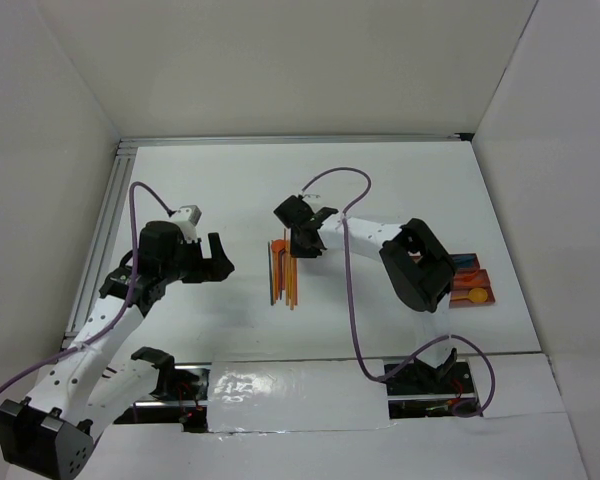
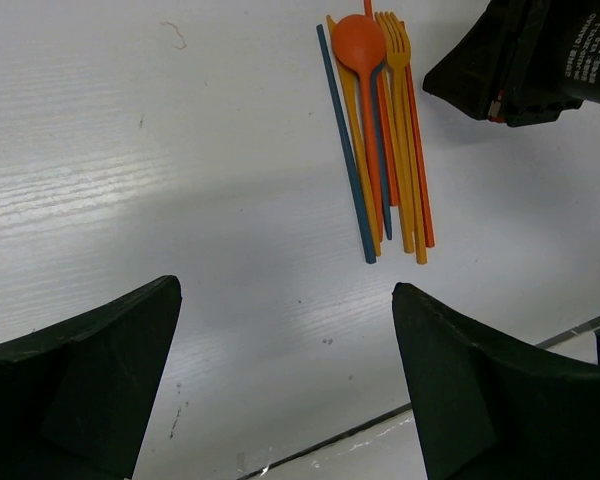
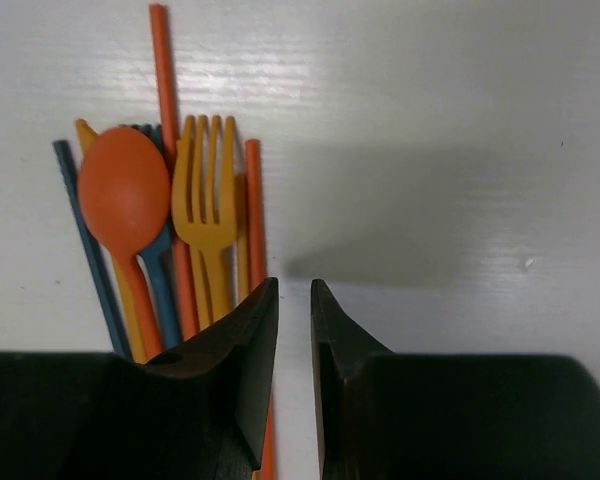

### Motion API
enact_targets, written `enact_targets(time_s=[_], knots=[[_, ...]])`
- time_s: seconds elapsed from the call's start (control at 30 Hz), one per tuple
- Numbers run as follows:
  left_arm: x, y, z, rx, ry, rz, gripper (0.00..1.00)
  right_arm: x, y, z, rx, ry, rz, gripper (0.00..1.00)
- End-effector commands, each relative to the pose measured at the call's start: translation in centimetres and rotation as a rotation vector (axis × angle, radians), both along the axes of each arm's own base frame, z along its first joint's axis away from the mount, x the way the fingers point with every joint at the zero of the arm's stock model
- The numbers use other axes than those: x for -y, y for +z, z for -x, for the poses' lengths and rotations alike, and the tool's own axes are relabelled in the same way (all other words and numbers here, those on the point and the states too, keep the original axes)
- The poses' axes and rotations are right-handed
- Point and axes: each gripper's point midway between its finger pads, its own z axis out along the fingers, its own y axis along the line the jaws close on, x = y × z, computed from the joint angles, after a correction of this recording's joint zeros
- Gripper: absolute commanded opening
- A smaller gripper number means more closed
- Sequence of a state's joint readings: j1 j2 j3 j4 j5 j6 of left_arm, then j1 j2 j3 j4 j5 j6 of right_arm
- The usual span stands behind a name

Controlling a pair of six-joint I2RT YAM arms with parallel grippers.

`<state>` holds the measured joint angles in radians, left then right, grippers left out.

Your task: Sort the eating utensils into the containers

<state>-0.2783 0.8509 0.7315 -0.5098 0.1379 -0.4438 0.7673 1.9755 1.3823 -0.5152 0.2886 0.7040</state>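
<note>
Unlabeled utensil pile (image 2: 380, 130) by right gripper (image 1: 305, 240)

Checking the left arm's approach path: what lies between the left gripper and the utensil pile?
Only bare white table. The left wrist view shows nothing between the open left gripper and the utensil pile.

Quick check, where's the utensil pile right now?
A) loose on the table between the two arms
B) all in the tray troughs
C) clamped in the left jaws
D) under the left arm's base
A: the utensil pile lies bundled on the bare table, the right gripper just above it and the left gripper apart to its left with jaws spread wide; the tray sits off to the right.
</note>
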Motion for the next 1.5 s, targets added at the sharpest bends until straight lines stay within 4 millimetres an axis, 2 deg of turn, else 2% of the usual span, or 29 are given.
enact_targets(time_s=[0.0, 0.03, 0.17, 0.27, 0.43, 0.7, 0.87, 1.3, 1.47], knots=[[0.3, 2.2, -0.6, 0.082, -0.024, 0.009, 1.00, -0.1, 0.2, 1.3, 0.008, 0.034, -0.003, 0.26], [0.4, 2.2, -0.6, 0.081, -0.027, 0.011, 1.00, -0.5, 0.8, 1.6, 0.016, 0.048, -0.023, 0.27], [0.5, 2.2, -0.5, 0.082, -0.038, 0.018, 1.00, -1.3, 1.0, 1.9, 0.016, 0.062, -0.037, 0.29], [0.8, 2.2, -0.5, 0.081, -0.050, 0.022, 1.00, -1.6, 0.4, 2.7, 0.000, 0.083, -0.019, 0.30], [0.7, 2.1, -0.4, 0.080, -0.050, 0.022, 1.00, -1.1, 0.7, 2.8, 0.008, 0.063, -0.011, 0.31], [0.8, 2.2, -0.4, 0.084, -0.056, 0.025, 1.00, -0.9, 2.6, 2.9, 0.044, 0.064, -0.032, 0.31], [0.9, 2.4, -0.5, 0.088, -0.057, 0.028, 1.00, -1.7, 3.4, 3.3, 0.060, 0.098, -0.063, 0.32], [1.0, 2.3, -0.4, 0.083, -0.064, 0.030, 1.00, -1.8, 0.5, 4.6, 0.008, 0.137, -0.024, 0.32], [1.0, 2.3, -0.4, 0.087, -0.064, 0.027, 1.00, -2.1, 0.0, 5.3, -0.003, 0.165, -0.033, 0.31]])
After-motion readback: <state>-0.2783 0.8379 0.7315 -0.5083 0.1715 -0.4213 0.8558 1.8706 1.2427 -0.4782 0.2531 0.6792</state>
